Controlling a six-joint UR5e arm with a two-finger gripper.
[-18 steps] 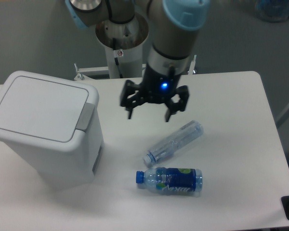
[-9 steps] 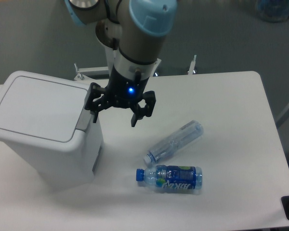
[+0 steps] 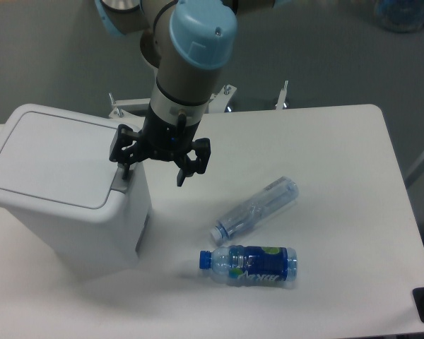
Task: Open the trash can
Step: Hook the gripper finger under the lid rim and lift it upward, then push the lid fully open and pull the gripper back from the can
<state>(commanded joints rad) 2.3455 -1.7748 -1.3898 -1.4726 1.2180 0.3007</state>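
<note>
I see the white trash can at 9 o'clock on the desk, lid flat and shut. My tool, fingers spread apart, hangs right by the grey push tab. Next I should push that tab down.

The trash can, a large white plastic bin with rounded corners, stood upright at the left of the surface. Its flat lid lay shut, with a grey tab at the right edge.
</note>
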